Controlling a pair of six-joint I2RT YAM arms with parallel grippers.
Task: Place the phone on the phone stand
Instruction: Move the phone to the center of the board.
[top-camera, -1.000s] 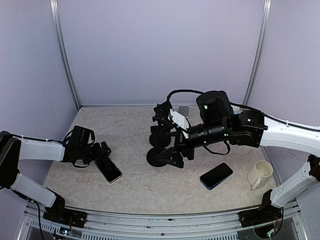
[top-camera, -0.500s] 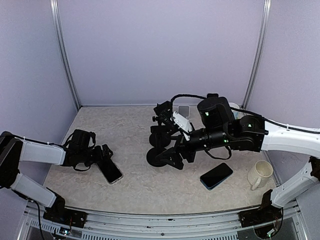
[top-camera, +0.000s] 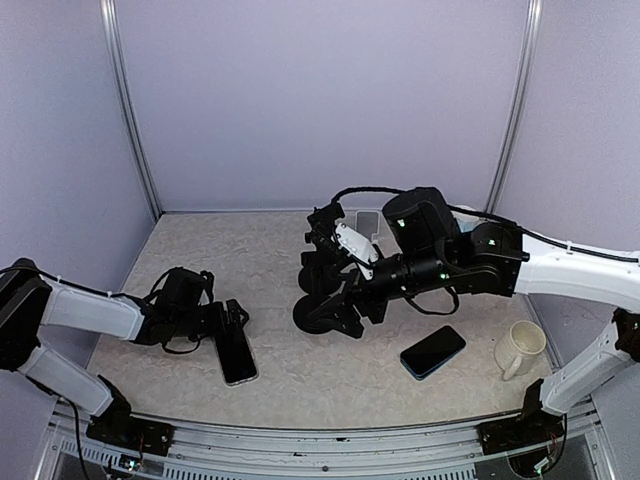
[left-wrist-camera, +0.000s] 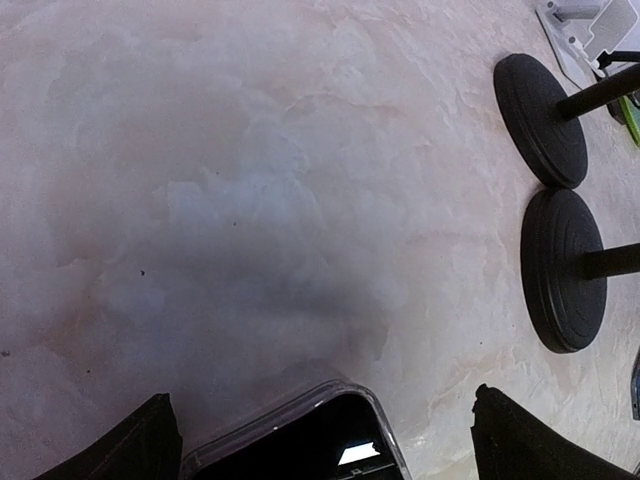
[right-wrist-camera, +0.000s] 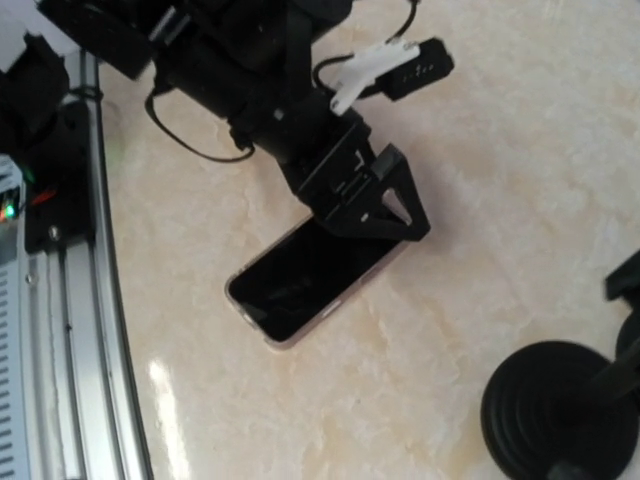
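A black phone in a clear case (top-camera: 238, 356) lies flat on the marble table at the left. My left gripper (top-camera: 230, 320) is low over its far end and open. In the left wrist view the phone's corner (left-wrist-camera: 300, 440) sits between the two fingertips (left-wrist-camera: 140, 450), with a gap on each side. The right wrist view shows that phone (right-wrist-camera: 300, 280) with the left gripper (right-wrist-camera: 365, 195) overlapping its end. Two black phone stands with round bases (top-camera: 318, 318) stand mid-table, also visible in the left wrist view (left-wrist-camera: 563, 270). My right gripper (top-camera: 346, 306) hovers open beside them, holding nothing.
A second phone in a blue case (top-camera: 432, 351) lies right of the stands. A cream mug (top-camera: 520, 348) stands near the right edge. A small white and grey phone stand sits by the back wall. The metal frame rail (right-wrist-camera: 70, 300) runs along the near edge.
My left gripper has moved right and nearer the front edge, and the clear-cased phone has shifted and turned with it. The right arm has shifted slightly over the stands.
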